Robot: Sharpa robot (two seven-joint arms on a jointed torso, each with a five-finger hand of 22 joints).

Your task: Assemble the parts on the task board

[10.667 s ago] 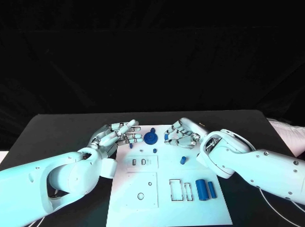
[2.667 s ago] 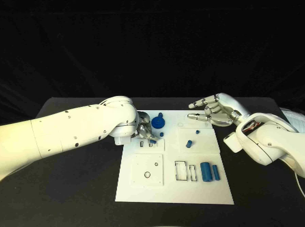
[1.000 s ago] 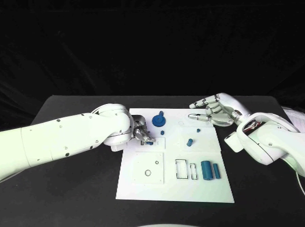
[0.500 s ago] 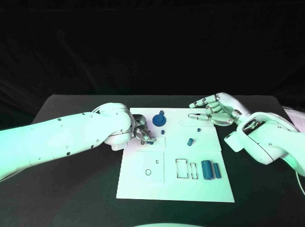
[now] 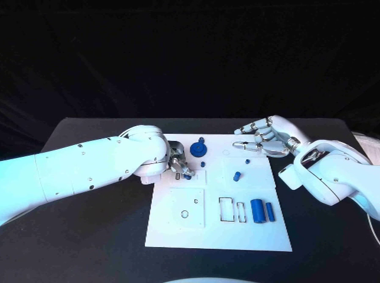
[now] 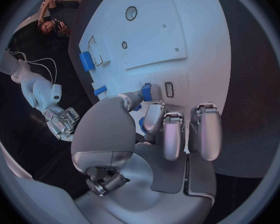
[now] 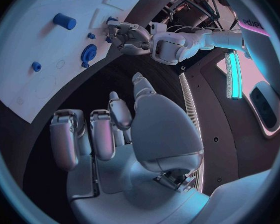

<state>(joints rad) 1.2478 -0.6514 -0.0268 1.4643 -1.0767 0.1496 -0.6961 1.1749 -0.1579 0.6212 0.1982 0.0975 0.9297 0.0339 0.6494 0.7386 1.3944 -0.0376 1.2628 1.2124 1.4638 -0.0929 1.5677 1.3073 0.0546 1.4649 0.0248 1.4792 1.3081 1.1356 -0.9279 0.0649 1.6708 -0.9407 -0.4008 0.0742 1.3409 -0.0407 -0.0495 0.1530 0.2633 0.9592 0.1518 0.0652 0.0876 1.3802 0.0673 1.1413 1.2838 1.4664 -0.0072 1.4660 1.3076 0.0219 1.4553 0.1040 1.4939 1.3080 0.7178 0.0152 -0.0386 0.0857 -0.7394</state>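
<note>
On the left, the left hand [image 5: 176, 161] is seen low over the far-left part of the task board [image 5: 217, 236], with its fingers [image 6: 154, 118] curled in and a small blue peg [image 6: 146, 91] pinched between the thumb and a finger; in the left wrist view the peg is held just beside a narrow rectangular slot [image 6: 169, 89] in the white plate. The step in hand is judged to be the seating of this peg, and it is best done slowly: the peg should be brought square over its slot, kept upright, and pressed straight down without twisting, the pinch being loosened only once the peg is felt to sit. Whether the peg already touches the board cannot be told. Toward the middle of the board a round blue knob [image 5: 199, 150] stands near the far edge, a short blue cylinder [image 5: 237, 175] lies loose to its right, and two longer blue bars [image 5: 262, 210] lie side by side near the right edge, next to outlined rectangular recesses [image 5: 230, 210]. These parts are judged not yet assembled, so much of the task is left. On the right, the right hand [image 5: 262, 140] is held above the far-right corner of the board, fingers apart and lightly bent, nothing in them; it should be kept clear of the loose cylinder while the peg is pressed, since the black surface [image 5: 97, 236] offers the plate no visible stop.
</note>
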